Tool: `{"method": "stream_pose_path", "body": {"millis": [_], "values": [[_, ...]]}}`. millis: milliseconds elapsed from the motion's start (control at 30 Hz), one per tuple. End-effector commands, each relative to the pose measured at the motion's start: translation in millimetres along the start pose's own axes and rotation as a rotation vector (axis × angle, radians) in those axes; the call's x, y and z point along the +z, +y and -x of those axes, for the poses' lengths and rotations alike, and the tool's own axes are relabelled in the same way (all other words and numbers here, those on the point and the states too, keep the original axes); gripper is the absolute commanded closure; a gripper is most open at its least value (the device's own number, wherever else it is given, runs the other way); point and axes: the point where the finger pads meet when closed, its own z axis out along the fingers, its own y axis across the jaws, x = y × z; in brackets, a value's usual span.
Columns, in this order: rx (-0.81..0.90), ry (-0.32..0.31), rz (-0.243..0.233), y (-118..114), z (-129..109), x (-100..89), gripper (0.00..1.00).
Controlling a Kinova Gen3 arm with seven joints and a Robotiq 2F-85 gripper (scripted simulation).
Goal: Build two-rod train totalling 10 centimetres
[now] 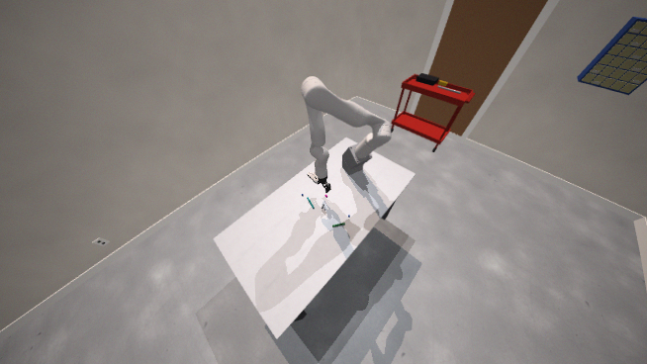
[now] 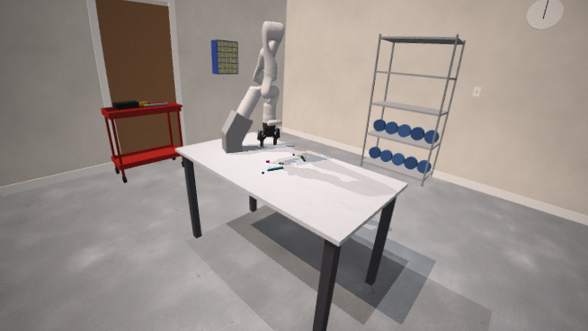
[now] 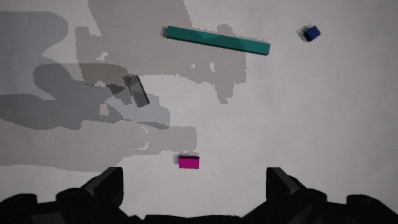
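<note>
My gripper (image 3: 194, 182) is open and empty above the table; it also shows in the top view (image 1: 326, 187) and the exterior view (image 2: 268, 140). In the wrist view a small magenta rod (image 3: 189, 161) lies just ahead of the fingers, between them. A grey rod (image 3: 136, 90) lies farther out to the left, in shadow. A long turquoise rod (image 3: 217, 40) lies flat at the top, and a blue cube (image 3: 312, 33) sits at the top right. A green rod (image 1: 338, 225) lies apart near the table's right edge; it also shows in the exterior view (image 2: 303, 157).
The arm's grey base (image 2: 232, 131) stands at the table's far end. A second blue cube (image 1: 349, 216) lies near the green rod. A red cart (image 2: 143, 130) and a metal shelf (image 2: 411, 108) stand off the table.
</note>
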Motion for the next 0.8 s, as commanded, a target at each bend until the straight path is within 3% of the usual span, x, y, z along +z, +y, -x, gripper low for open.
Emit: {"method": "stream_pose_path", "body": {"millis": [0,133,367,600,667,767], "values": [[0.079,0.004,0.008,6.9,-7.5,3.2,0.00],[0.183,0.004,0.015,13.5,-13.5,6.1,0.00],[0.659,0.006,0.029,38.4,-39.3,18.6,0.00],[1.133,0.004,0.011,54.3,-65.8,29.9,0.00],[1.133,0.004,0.011,54.3,-65.8,29.9,0.00],[1.280,0.001,-0.002,57.6,-74.8,33.2,0.00]]}}
